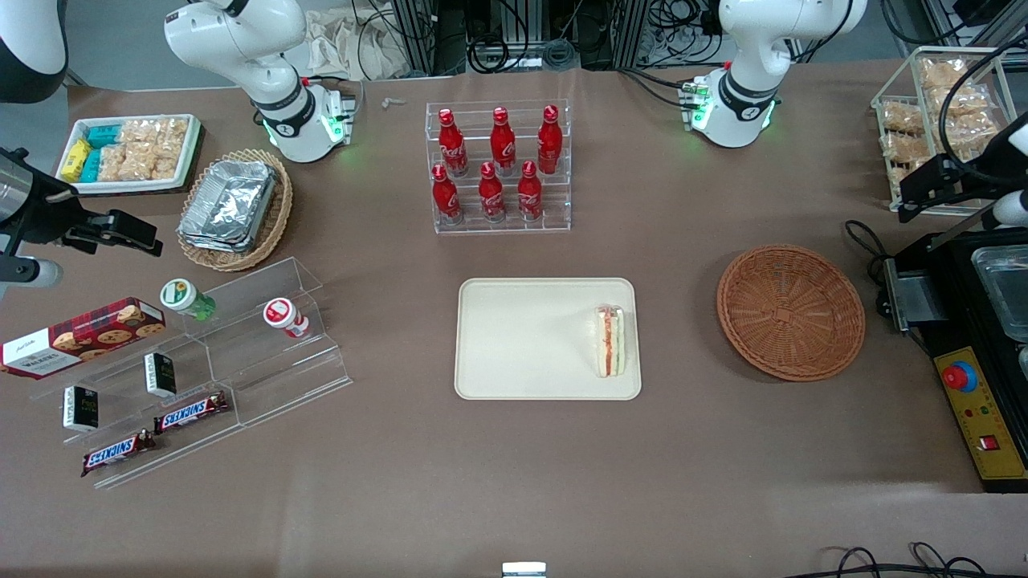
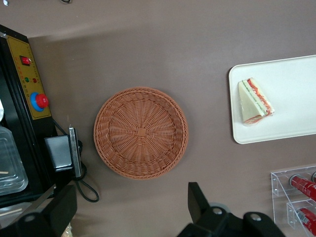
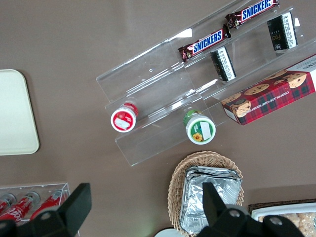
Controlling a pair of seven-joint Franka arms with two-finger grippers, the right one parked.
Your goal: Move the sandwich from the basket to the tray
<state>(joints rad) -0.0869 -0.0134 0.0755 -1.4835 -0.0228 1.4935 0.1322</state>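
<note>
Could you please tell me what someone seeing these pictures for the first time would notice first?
Most likely the sandwich lying on the cream tray at the middle of the table, with the reddish-brown basket sitting empty beside it, toward the working arm's end. Next, the red cola bottles in a clear rack, farther from the front camera than the tray. The left gripper hangs open above the table beside the basket.

Sandwich: wrapped white-bread triangular sandwich (image 1: 609, 340), red and green filling edge showing, lying on my large cream rectangular tray (image 1: 514, 337).
Basket: round reddish-brown wicker basket (image 1: 790, 311), empty, beside tray.
Gripper: my gripper (image 2: 131, 210), spread open, high above the basket.
</note>
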